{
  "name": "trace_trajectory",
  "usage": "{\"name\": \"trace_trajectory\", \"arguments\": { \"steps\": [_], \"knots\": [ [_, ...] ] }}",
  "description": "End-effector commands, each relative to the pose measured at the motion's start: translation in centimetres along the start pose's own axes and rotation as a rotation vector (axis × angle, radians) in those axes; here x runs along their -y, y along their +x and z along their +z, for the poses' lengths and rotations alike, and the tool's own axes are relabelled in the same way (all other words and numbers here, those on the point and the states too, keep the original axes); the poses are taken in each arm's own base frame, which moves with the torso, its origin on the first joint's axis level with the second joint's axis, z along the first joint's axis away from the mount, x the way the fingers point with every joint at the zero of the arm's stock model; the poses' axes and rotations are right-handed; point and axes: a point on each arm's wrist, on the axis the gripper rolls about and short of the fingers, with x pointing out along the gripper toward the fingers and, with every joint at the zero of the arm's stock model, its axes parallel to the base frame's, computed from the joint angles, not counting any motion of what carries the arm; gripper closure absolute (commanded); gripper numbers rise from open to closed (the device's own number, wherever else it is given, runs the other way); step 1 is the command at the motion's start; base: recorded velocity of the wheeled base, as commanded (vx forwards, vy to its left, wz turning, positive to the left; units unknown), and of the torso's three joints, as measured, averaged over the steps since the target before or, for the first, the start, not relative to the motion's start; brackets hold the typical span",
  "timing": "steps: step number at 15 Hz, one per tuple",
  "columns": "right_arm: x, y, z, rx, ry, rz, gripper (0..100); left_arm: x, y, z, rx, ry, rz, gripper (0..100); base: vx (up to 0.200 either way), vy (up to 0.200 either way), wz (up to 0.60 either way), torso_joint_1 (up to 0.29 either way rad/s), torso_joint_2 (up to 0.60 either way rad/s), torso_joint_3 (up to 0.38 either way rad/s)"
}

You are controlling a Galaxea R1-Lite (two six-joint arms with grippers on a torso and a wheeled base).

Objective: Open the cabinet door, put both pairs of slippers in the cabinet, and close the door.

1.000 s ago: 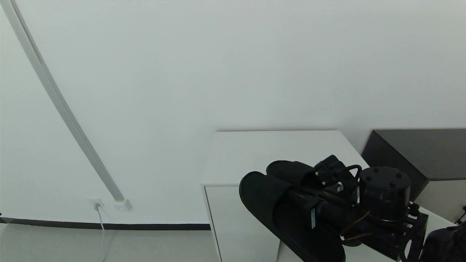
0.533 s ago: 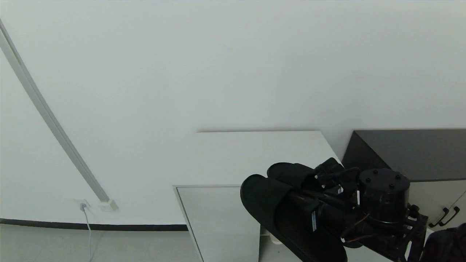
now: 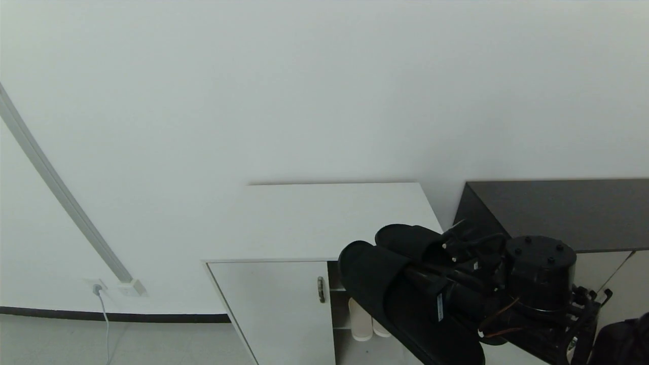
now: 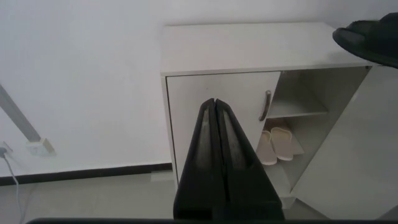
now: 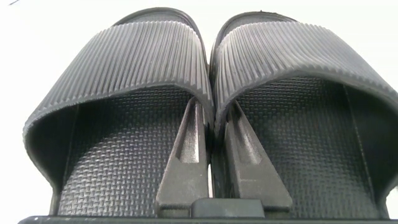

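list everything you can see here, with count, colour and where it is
white cabinet: 1, white, against the wall; one door shut, other side open
cream slippers: 1 pair, cream, on a lower shelf inside the white cabinet
black slippers: 1 pair, black, held up before the cabinet's open side
dark cabinet: 1, dark top, on the white cabinet's right
wall socket: 1, white, low on the wall, cable plugged in
left end effector: 1, black, shut, empty
right end effector: 1, black, shut on the black slippers

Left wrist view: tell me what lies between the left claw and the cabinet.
Nothing: in that view the stretch from the shut left claw to the white cabinet is bare.
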Motion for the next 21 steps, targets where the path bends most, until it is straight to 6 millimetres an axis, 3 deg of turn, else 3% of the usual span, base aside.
{"name": "trace_trajectory", "arguments": {
  "steps": [1,11,14,17,21],
  "knots": [
    [0.0,0.0,-0.1,-0.002,0.000,0.001,100,0.0,0.0,0.0,-0.001,0.000,0.000,100,0.000,0.000,0.00,0.000,0.00,0.000],
    [-0.7,-0.3,-0.3,-0.002,-0.008,0.022,100,0.0,0.0,0.0,-0.001,0.000,0.000,100,0.000,0.000,0.00,0.000,0.00,0.000],
    [-1.0,-0.9,-0.8,0.014,-0.010,0.033,100,0.0,0.0,0.0,-0.001,0.000,-0.002,100,0.000,0.000,0.00,-0.062,0.11,0.073],
    [-1.5,-2.8,-2.2,0.033,-0.014,0.033,100,0.0,0.0,0.0,-0.001,0.001,-0.002,100,0.000,0.000,0.00,-0.150,0.32,0.178],
    [-2.3,-3.3,-2.4,0.048,-0.020,0.065,100,0.0,0.0,0.0,-0.001,0.000,-0.002,100,0.000,0.000,0.00,-0.152,0.34,0.186]
  ]
}}
